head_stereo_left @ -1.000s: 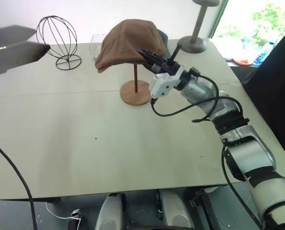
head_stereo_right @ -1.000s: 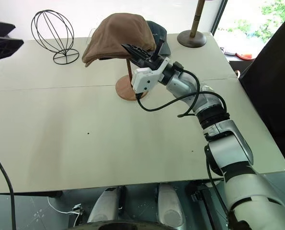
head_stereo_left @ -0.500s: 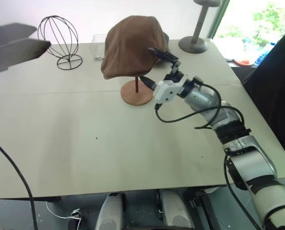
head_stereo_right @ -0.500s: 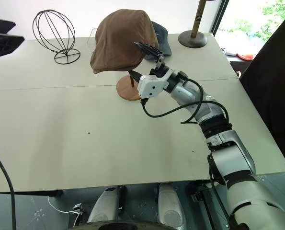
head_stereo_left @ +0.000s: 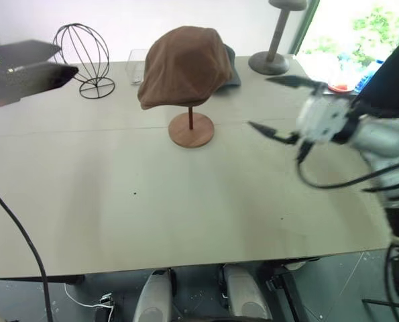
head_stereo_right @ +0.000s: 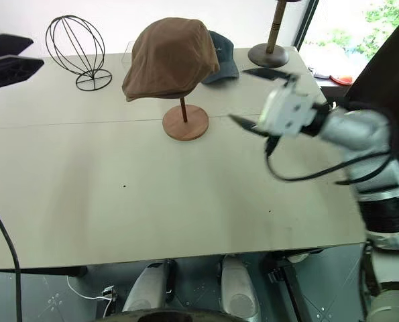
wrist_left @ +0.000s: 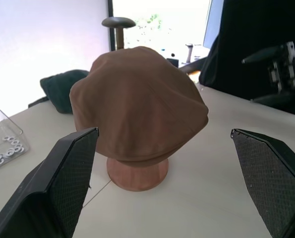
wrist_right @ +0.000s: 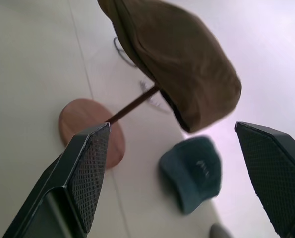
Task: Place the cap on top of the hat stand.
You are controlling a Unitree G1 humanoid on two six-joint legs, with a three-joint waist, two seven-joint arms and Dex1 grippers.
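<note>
In the head views, the cap [head_stereo_left: 186,65] sat draped over the top of the hat stand [head_stereo_left: 191,130], whose thin pole and round base stood on the pale counter [head_stereo_left: 119,201] toward the far middle. A dark blue cap [head_stereo_right: 219,57] lay on the counter just behind it, a black wire head form [head_stereo_left: 84,59] stood at the far left, and a grey stand [head_stereo_left: 273,57] at the far right. The right gripper [head_stereo_left: 279,104] hung above the counter to the right of the hat stand, well apart from it, its jaws spread wide and holding nothing. The left gripper [head_stereo_left: 25,64] showed at the far left edge, jaws spread and empty. In the left wrist view, the cap covered the stand's top disc entirely, with the base visible below it; the left gripper's fingers [wrist_left: 53,183] stood wide apart on either side of the picture, touching nothing, and a clear box [wrist_left: 3,141] lay on the counter beside. In the right wrist view, the right gripper's fingers [wrist_right: 83,173] were likewise spread, with the cap, pole and base seen between them and the dark blue cap lying beyond.
</note>
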